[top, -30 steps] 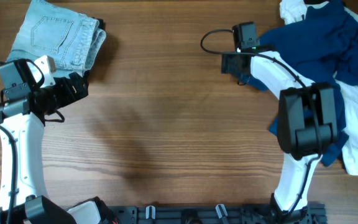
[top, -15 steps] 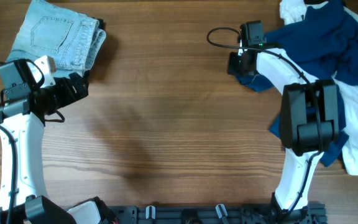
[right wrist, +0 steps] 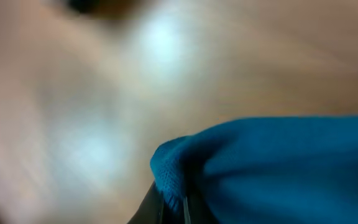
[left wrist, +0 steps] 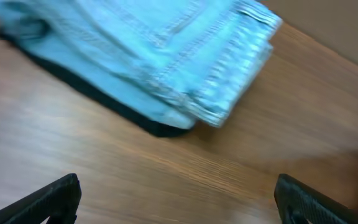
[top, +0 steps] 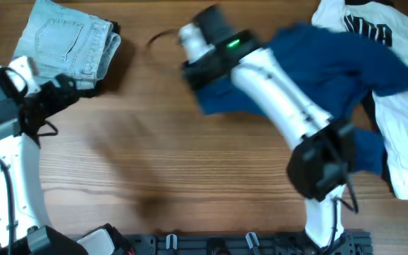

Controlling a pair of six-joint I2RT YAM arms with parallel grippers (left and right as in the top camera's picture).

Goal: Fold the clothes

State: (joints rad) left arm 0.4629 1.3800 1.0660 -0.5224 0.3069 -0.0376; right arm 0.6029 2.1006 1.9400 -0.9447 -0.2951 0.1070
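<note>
The dark-blue shirt (top: 331, 60) is stretched leftward from the heap at the right edge. My right gripper (top: 195, 71) is shut on its left hem, over the table's upper middle. In the right wrist view a fold of the blue cloth (right wrist: 278, 168) is pinched in that gripper (right wrist: 176, 205); the picture is blurred. A white shirt with black lettering (top: 402, 142) lies under and beside the blue one at the far right. My left gripper (top: 73, 92) hangs open at the left, its fingers (left wrist: 55, 199) wide apart over bare wood just short of the folded jeans.
Folded light-blue jeans (top: 69, 42) lie at the back left corner, seen close in the left wrist view as jeans (left wrist: 154, 56) with a dark edge (left wrist: 160, 129) beneath them. The right arm's white forearm (top: 282, 99) crosses the table diagonally.
My right gripper shut on the blue shirt's edge and swept far to the left, dragging the shirt out of the heap. The left arm shifted slightly left.
</note>
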